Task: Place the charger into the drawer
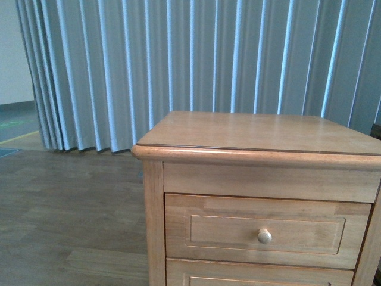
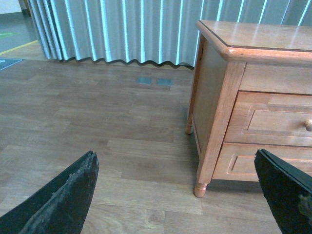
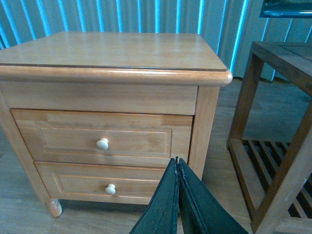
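Note:
The upper drawer [image 1: 268,229] of the light-brown wooden cabinet is closed, with its round pale knob [image 1: 264,236] at the middle of the front. It also shows in the right wrist view [image 3: 105,139] and partly in the left wrist view [image 2: 278,122]. The charger is out of view in every frame. My left gripper [image 2: 178,195] is open and empty, low over the wooden floor to the cabinet's left. My right gripper [image 3: 177,165] is shut and empty, in front of the cabinet's right front leg, away from the knob. Neither arm shows in the front view.
The lower drawer [image 3: 109,184] with a like knob is closed too. The cabinet top [image 1: 256,131] is bare. A dark wooden slatted stand [image 3: 273,146] is right of the cabinet. Grey curtains [image 1: 178,59] hang behind. A cabinet foot [image 2: 200,189] stands beyond my left fingers.

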